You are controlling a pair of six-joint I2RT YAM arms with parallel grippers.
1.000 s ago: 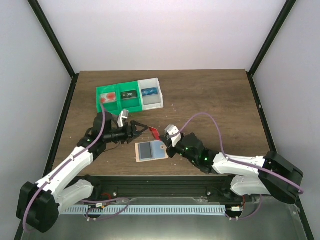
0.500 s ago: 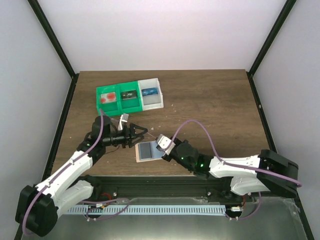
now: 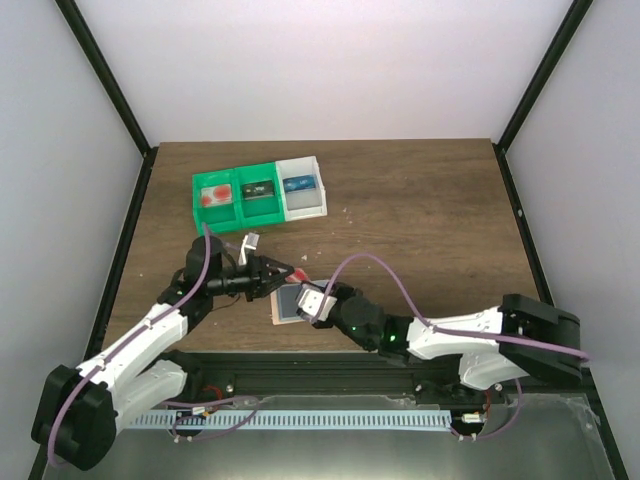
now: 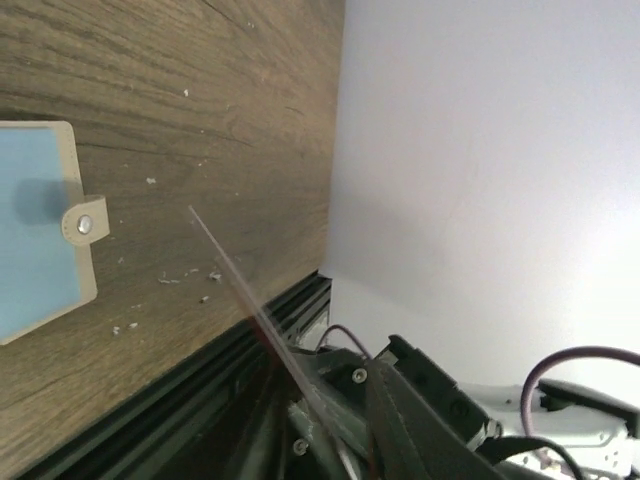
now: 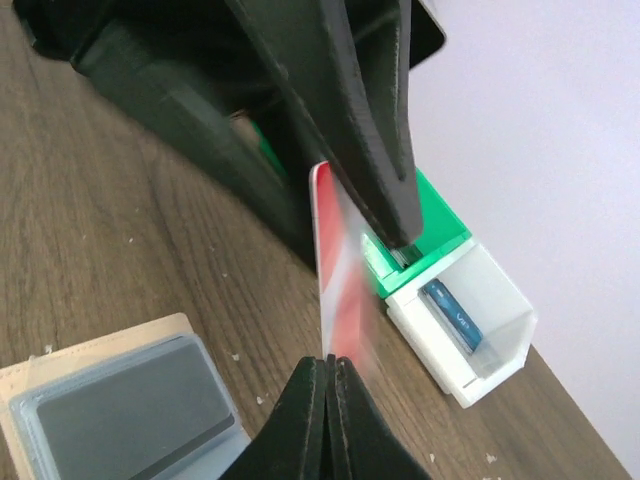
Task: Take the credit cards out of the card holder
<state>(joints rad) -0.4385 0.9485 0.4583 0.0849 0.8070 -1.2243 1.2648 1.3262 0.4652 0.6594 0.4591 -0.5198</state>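
A red and white credit card (image 5: 340, 280) stands on edge above the table, held from one end. My right gripper (image 5: 327, 362) is shut on its lower edge. From above, the left fingers (image 5: 370, 150) are closing around its upper part. In the left wrist view the card (image 4: 245, 290) shows edge-on as a thin line running into my left gripper (image 4: 335, 415). From the top view the card (image 3: 301, 272) sits between the left gripper (image 3: 288, 272) and the right gripper (image 3: 303, 287). The card holder (image 3: 285, 306) lies flat, tan with grey-blue panels (image 5: 120, 410), partly under the right wrist.
A green tray (image 3: 235, 180) and a white tray (image 3: 318, 195) stand side by side at the back left. The white tray (image 5: 500, 340) holds a blue card (image 5: 452, 313). The table's near edge and black rail (image 4: 200, 370) run close in front of the card holder.
The right arm has carried the red card left, over the card holder. The left gripper, open before, is closing on the card's other end.
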